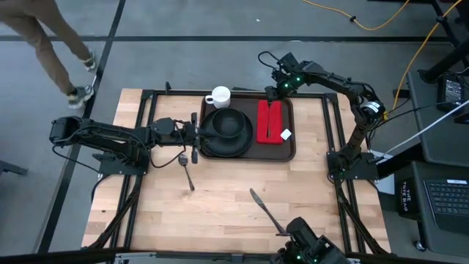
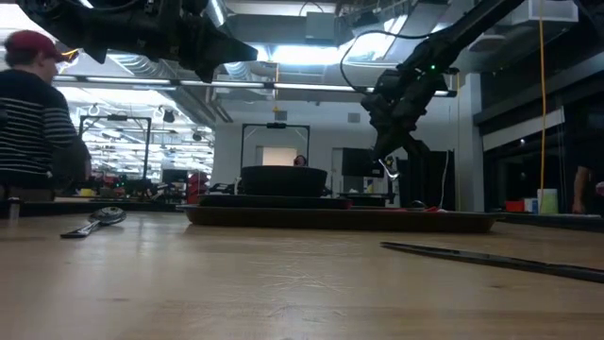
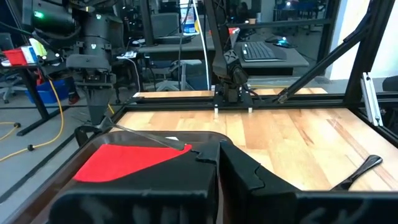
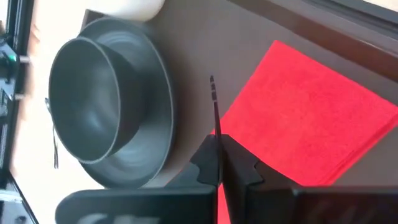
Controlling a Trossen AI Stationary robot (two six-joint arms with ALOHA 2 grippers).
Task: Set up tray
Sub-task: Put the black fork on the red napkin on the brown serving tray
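The dark brown tray [image 1: 287, 150] lies at the table's far middle. On it are a black plate [image 1: 238, 147] with a black bowl [image 1: 226, 123] and a red napkin [image 1: 265, 125]. A white mug [image 1: 218, 96] stands at the tray's far left corner. My right gripper [image 1: 272, 92] hangs over the tray's far edge, shut on a fork [image 4: 214, 112]. My left gripper [image 1: 195, 136] is shut and empty, raised beside the tray's left edge. A spoon [image 1: 185, 165] and a knife [image 1: 267, 209] lie on the table. My right gripper pinches the fork's thin handle [image 4: 217, 140] between its two fingers. The fork sticks out ahead of the fingers, its handle end away from them. It hangs slanting down, clear of the tray [image 2: 387, 172], over the napkin's middle.
A person [image 1: 51, 44] walks on the floor beyond the table's far left corner. The near half of the wooden table [image 1: 220, 220] holds only the spoon and the knife. Black frame rails run along the table's sides.
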